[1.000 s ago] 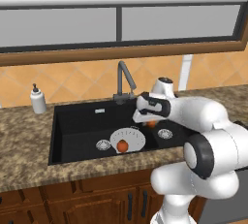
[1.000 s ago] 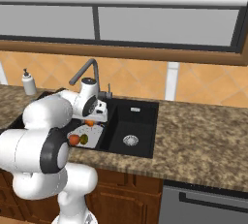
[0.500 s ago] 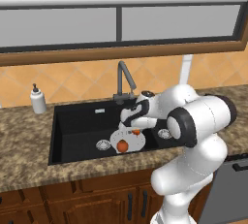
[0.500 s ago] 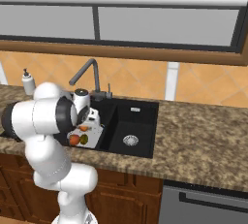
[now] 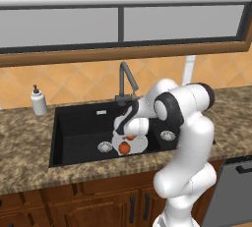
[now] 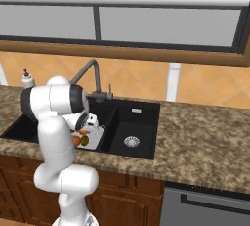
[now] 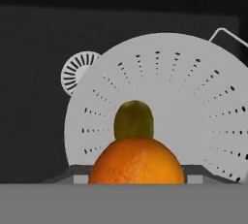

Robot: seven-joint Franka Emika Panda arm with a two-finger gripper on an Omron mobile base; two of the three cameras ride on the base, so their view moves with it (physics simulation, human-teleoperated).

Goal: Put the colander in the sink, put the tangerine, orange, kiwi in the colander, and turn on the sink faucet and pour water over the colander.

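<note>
Since the earlier frame the arm has folded down into the sink (image 5: pixel 74 123), bringing the gripper (image 5: pixel 130 133) low over the colander (image 7: pixel 193 97) in the wide basin. The jaws grasp an orange fruit (image 7: pixel 136 162); the kiwi (image 7: pixel 133 120) already lies inside. Next, probably: release it, retreat, then turn to the sink faucet (image 5: pixel 126 81).

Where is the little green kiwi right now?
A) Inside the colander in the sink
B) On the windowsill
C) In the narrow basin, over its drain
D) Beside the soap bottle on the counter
A: the kiwi lies inside the white perforated colander, which sits in the black sink.
</note>
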